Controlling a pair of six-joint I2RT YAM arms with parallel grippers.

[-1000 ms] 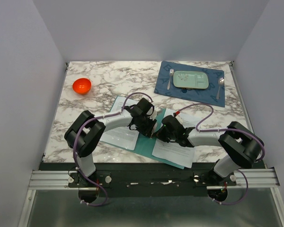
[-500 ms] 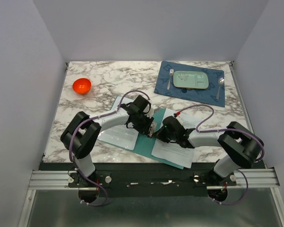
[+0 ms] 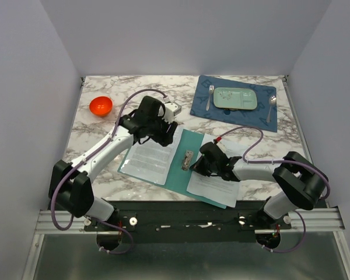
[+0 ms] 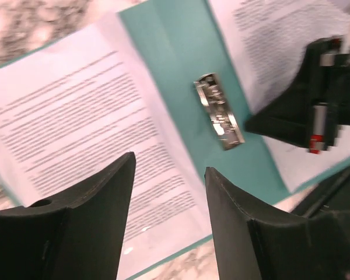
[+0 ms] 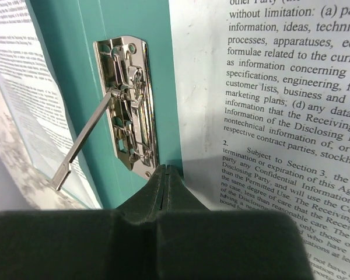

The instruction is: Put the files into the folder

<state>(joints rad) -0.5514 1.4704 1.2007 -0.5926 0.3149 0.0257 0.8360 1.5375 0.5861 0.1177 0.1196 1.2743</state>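
The teal folder lies open on the marble table, its metal clip at the spine with the lever raised. One of the files rests on the left leaf; another printed sheet lies across the right leaf. My left gripper hangs open above the left sheet with nothing between its fingers. My right gripper is shut, holding nothing, its tip on the teal cover just below the clip, beside the right sheet.
An orange bowl sits at the back left. At the back right a dark blue placemat carries a pale green tray, a fork and a spoon. Grey walls close in three sides.
My left gripper has lifted off the clip, swung back and to the left, and opened. The right gripper has stayed shut by the clip.
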